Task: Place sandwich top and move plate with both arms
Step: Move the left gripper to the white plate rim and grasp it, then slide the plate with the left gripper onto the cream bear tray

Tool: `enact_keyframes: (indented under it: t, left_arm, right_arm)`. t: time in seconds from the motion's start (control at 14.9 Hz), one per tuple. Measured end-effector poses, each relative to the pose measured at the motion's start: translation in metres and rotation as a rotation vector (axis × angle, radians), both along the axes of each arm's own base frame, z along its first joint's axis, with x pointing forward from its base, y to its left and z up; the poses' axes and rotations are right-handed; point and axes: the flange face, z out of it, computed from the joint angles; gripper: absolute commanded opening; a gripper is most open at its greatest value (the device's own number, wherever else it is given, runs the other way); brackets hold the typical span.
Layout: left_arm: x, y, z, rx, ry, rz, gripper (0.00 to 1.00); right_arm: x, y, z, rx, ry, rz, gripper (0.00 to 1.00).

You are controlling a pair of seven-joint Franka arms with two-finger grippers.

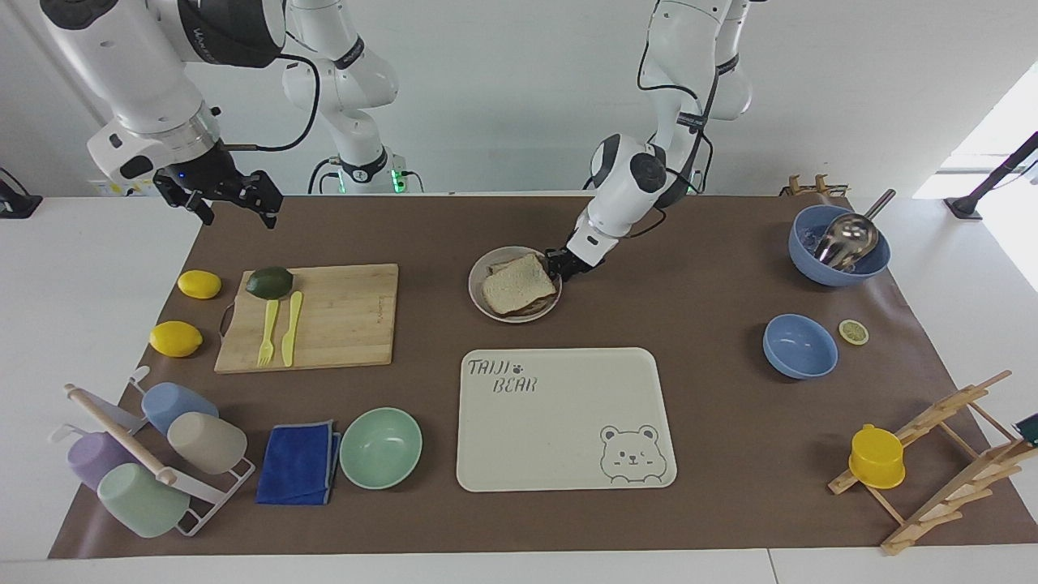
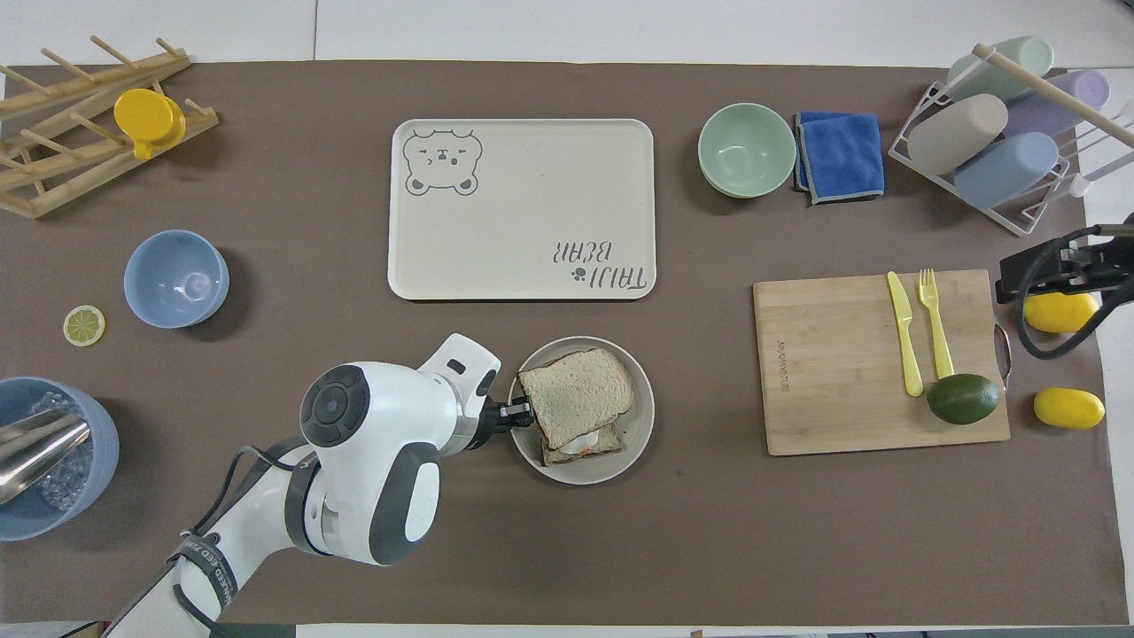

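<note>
The plate sits mid-table, nearer to the robots than the cream tray. The sandwich top lies on it, skewed over a lower slice with egg. My left gripper is low at the plate's rim on the side toward the left arm's end, touching or nearly touching the rim and the bread's edge. My right gripper is open and empty, raised over the table's corner by the cutting board and a lemon.
The cream bear tray lies beside the plate, farther from the robots. A cutting board holds a yellow fork, a knife and an avocado. Two lemons, a mint bowl, blue bowls, a cup rack and a wooden rack stand around.
</note>
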Motion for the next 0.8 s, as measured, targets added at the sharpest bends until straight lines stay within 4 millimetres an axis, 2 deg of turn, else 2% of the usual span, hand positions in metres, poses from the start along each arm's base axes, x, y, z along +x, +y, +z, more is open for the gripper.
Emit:
enact_keyframes:
  t: [0.13,0.67,0.8]
  left_arm:
    - [0.000,0.000,0.000,0.000,0.000,0.000,0.00]
    - [0.002,0.001,0.001,-0.004,-0.009,-0.012,0.00]
    - [0.011,0.008,0.006,-0.011,-0.005,-0.011,0.00]
  right_arm:
    - [-0.001,0.000,-0.002,0.000,0.005,-0.001,1.00]
    - [-0.003,-0.001,0.001,0.001,0.003,-0.003,1.00]
    - [-0.003,-0.001,0.001,0.001,0.003,-0.003,1.00]
